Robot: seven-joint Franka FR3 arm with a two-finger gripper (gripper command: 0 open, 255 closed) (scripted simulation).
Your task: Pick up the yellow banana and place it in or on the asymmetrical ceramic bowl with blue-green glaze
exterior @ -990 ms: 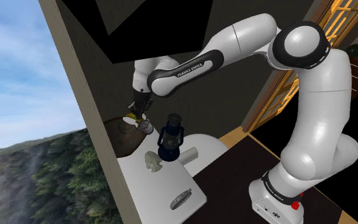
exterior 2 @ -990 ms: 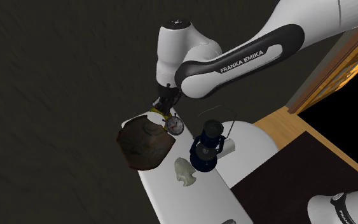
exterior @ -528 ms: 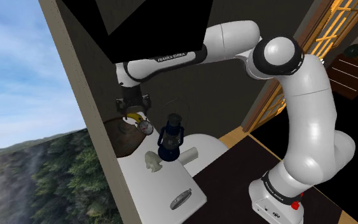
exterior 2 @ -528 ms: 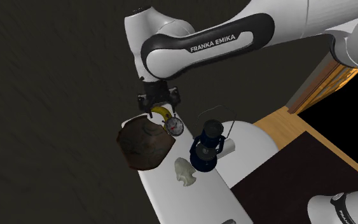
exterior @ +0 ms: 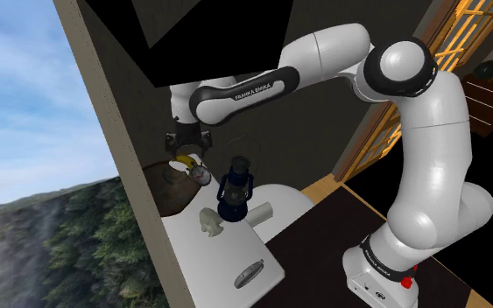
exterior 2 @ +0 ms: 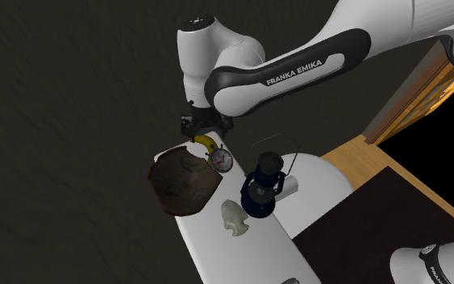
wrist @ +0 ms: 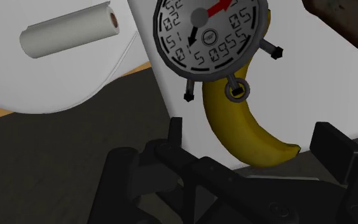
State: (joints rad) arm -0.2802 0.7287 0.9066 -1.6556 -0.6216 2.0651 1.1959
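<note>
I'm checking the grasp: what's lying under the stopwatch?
The banana. One half and its tip show on the white table; much of the rest is covered by the stopwatch, but a bit of its far end can be seen.

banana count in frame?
1. The curved yellow banana lies on the white table, one end partly covered by the round grey stopwatch, next to the dark brown bowl. More could hide behind the dark blue lantern.

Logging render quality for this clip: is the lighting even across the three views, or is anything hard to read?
Shoulder view: rolled, with bright sky beside a dim interior and a black area above. Second exterior view: dim; the bowl looks dark brown against the white table. Wrist view: evenly lit, banana plain.
</note>
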